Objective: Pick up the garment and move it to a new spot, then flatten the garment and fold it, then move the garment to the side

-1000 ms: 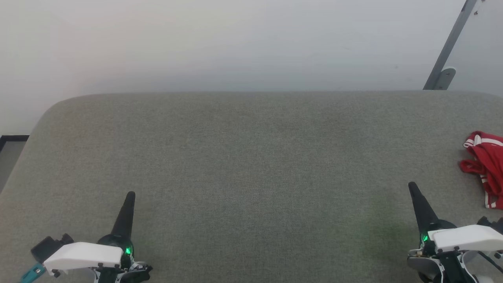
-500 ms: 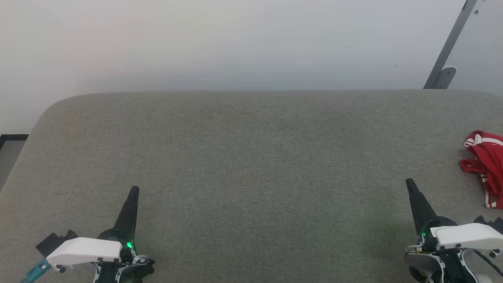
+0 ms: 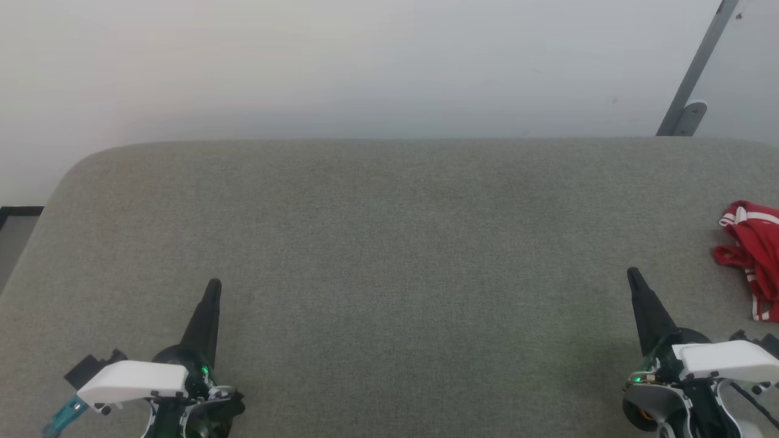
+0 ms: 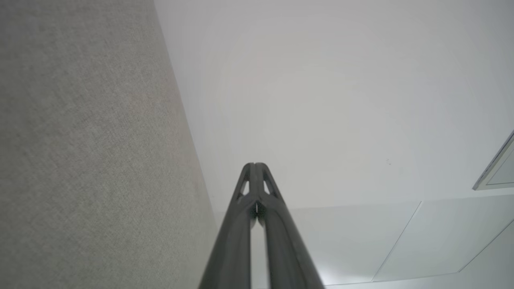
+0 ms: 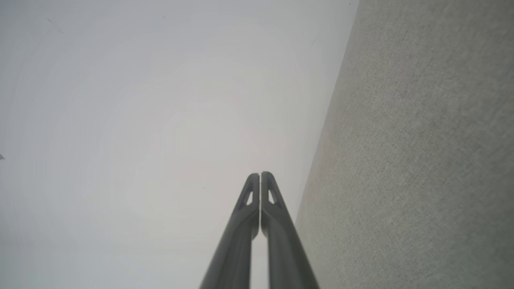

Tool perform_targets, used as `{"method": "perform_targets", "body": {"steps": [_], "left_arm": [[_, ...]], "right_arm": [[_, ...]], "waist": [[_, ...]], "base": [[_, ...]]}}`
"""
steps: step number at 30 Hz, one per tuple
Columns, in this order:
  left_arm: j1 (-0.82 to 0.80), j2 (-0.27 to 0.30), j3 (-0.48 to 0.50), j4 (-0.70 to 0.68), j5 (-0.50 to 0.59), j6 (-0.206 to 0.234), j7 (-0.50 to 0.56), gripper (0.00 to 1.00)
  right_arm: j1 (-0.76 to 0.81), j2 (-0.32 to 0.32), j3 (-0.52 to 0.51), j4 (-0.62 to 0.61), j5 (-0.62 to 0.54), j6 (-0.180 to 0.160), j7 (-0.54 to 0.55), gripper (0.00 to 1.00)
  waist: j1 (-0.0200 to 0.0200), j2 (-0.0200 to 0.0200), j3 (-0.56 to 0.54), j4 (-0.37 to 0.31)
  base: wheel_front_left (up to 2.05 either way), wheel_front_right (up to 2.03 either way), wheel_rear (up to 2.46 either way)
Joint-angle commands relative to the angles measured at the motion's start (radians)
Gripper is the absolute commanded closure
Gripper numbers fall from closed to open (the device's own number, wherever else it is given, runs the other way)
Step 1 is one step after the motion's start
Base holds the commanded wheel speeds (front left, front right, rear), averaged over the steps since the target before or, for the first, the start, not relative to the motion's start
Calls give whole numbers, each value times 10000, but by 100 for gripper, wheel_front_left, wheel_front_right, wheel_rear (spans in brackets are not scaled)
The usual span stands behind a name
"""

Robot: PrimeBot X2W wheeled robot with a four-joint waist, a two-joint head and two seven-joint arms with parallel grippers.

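The garment, a red shirt with white-striped trim, lies crumpled at the far right edge of the head view, partly cut off by the frame. My right gripper hovers low at the lower right, shut and holding nothing, a good way left of and nearer than the shirt. My left gripper sits at the lower left, also shut with nothing in it. In the left wrist view the left gripper has its tips pressed together. The right gripper is likewise closed in the right wrist view.
A wide grey fabric surface spreads before me, with a rounded far-left corner and a pale wall behind. A grey metal bracket leans on the wall at the far right. A dark floor edge shows at the left.
Both grippers have crept forward, their tips a little higher in the head view. The garment has stayed put.
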State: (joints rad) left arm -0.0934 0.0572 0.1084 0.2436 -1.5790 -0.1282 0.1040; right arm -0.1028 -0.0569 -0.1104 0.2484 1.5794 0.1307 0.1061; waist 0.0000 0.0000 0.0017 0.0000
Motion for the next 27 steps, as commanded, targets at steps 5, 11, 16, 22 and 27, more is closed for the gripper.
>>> {"method": "perform_targets", "body": {"steps": [5,11,16,22,27], "left_arm": [[-219,-88,68,29,-367,-46,130,100],[-219,-88,67,24,-364,-46,131,100],[-219,-89,69,23,-362,-46,133,100],[-219,-90,71,23,-359,-46,136,100],[-219,-92,72,23,-357,-46,136,100]], "right_arm": [[-96,102,-56,-60,370,0,112,100],[-89,97,-51,-56,352,0,105,100],[-89,97,-49,-56,352,0,105,100],[-89,97,-48,-54,353,0,104,100],[-89,97,-51,-54,353,0,104,100]], "waist": [[0,0,13,0],[0,0,13,0],[0,0,13,0],[0,0,13,0],[0,0,13,0]], "base": [[0,0,0],[0,0,0],[0,0,0],[0,0,0],[0,0,0]]}}
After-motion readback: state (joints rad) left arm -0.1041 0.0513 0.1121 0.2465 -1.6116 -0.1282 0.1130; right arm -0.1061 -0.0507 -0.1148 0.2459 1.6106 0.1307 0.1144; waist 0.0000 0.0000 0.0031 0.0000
